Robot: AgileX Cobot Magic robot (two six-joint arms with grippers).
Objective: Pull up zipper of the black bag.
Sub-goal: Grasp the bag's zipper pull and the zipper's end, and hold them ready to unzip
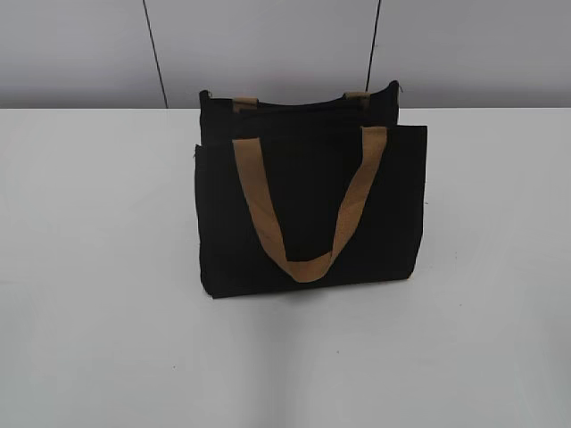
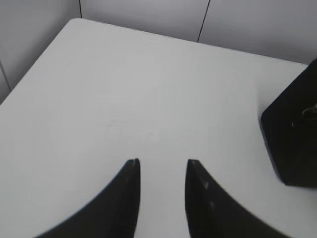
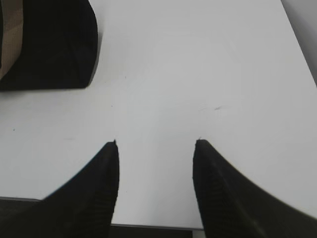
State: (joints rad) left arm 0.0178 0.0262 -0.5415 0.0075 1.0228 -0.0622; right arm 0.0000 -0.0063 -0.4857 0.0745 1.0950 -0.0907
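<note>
Black bag (image 1: pixel 308 209), zipper (image 2: pixel 308 113) barely discernible

Neither arm shows in the exterior view. In the left wrist view the left gripper (image 2: pixel 162 162) hangs above the bench (image 2: pixel 124 99), its two dark curved fingers (image 2: pixel 121 198) parted with a narrow gap between the tips, holding nothing. In the right wrist view the right gripper (image 3: pixel 156 143) hangs over the bench's near edge, its fingers (image 3: pixel 218 188) spread wider, ribbed on the inner faces, also gripping nothing.
</note>
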